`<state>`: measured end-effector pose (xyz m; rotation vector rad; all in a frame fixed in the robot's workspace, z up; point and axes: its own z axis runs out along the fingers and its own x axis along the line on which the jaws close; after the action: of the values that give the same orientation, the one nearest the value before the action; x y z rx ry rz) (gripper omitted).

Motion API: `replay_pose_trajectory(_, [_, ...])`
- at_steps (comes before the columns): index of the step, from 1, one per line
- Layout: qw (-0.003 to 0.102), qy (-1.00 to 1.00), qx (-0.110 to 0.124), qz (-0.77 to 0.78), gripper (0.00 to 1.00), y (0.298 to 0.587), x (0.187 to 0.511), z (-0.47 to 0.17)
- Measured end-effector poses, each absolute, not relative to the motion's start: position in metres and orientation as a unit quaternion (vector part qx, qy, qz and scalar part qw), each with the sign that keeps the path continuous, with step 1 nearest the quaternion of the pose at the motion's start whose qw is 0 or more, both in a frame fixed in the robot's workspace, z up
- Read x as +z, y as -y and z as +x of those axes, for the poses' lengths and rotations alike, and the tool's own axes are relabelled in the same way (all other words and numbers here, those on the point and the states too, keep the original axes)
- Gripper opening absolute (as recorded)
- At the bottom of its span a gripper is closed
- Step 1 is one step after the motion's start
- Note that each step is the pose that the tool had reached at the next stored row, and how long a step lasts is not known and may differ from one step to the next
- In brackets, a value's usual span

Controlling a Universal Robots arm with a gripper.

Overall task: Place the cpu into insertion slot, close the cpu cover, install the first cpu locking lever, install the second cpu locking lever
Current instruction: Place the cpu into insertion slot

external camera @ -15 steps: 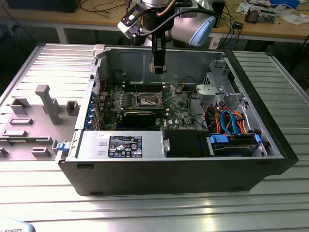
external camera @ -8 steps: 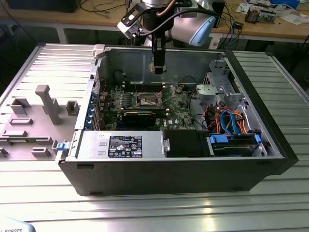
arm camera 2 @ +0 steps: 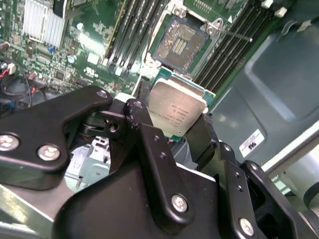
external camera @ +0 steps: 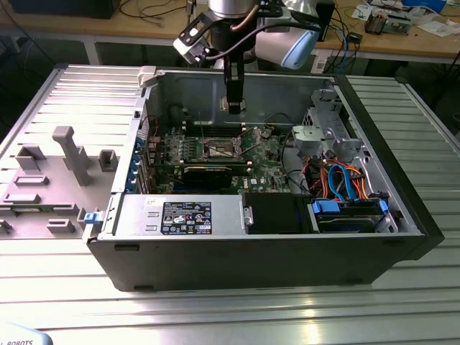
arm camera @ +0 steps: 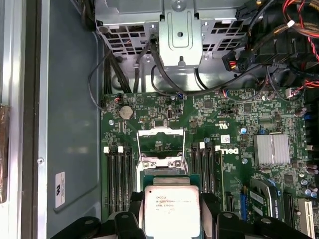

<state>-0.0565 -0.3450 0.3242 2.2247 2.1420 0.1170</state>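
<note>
My gripper [arm camera 2: 172, 122] is shut on the cpu [arm camera 2: 177, 107], a small square chip with a silvery top, clamped by two opposite edges between black fingers [arm camera: 133, 211]. In the exterior view the gripper [external camera: 234, 106] hangs inside the open computer case, above and slightly behind the insertion slot [external camera: 219, 149]. The slot [arm camera 2: 178, 42] lies bare, with a dark centre and a metal rim, and the chip is held clear of it. The cpu cover [arm camera: 160, 132] stands raised just beyond the cpu [arm camera: 171, 209]. A thin locking lever [arm camera 2: 235, 34] sticks out beside the slot.
Long memory slots [arm camera: 117, 179] flank the socket on both sides. A black expansion card [external camera: 208, 172] lies in front of it, and a finned heatsink [arm camera: 271, 148] is nearby. A drive cage [external camera: 320, 136] and cables [external camera: 345, 180] fill the exterior view's right. A grey fixture tray [external camera: 50, 172] sits outside.
</note>
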Motion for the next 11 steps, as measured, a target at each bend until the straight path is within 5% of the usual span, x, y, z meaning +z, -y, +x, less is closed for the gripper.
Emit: replay_pose_trajectory(11, [0.025, -0.693, 0.038, 0.720, 0.54, 0.3441, 0.3135, -0.0579])
